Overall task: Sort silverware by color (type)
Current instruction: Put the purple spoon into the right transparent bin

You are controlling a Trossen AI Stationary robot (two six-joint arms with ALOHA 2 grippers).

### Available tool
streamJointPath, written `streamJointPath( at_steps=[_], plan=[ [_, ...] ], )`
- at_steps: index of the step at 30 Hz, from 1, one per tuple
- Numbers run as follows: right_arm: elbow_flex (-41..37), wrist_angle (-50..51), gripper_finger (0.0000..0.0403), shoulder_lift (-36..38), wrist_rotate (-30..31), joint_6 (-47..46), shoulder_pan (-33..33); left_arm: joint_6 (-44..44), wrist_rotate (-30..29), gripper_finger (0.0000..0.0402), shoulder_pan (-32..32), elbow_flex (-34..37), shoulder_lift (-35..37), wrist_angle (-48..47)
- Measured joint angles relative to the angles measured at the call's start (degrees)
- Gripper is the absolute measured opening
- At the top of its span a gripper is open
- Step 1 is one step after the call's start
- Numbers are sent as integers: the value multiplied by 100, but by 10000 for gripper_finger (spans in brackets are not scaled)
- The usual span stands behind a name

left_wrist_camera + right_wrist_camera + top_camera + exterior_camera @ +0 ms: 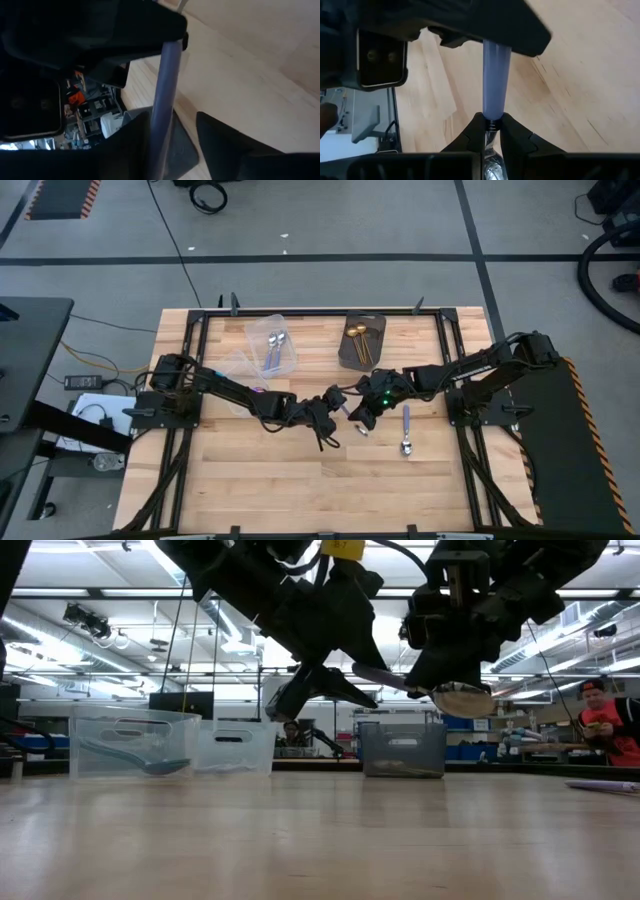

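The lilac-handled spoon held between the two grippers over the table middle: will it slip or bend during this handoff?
The lilac-handled spoon probably stays stiff: its handle runs straight between both grippers. It may be slippery, since the handle looks smooth and the right gripper pinches only its narrow neck. The left gripper stands open around the handle, so a twist seems possible until it closes.
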State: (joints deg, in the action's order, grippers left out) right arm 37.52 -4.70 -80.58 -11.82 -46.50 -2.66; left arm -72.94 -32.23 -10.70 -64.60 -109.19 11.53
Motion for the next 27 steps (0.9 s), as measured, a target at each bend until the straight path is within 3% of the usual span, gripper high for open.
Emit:
streamJointPath(
  at_steps=[10, 16, 22, 27],
  plan=[
    [-2, 50, 46, 0, 6, 14, 59, 94, 354, 38, 31, 7, 0, 133],
    [-7, 32, 65, 2, 258, 200, 55, 405, 467, 37, 34, 7, 0, 19],
    [8, -269, 129, 85, 512, 648, 87, 1098, 598, 37, 16, 2, 0, -264],
    [7, -174, 176, 353, 1211, 1105, 74, 2155, 500, 37, 28, 4, 0, -799]
  ],
)
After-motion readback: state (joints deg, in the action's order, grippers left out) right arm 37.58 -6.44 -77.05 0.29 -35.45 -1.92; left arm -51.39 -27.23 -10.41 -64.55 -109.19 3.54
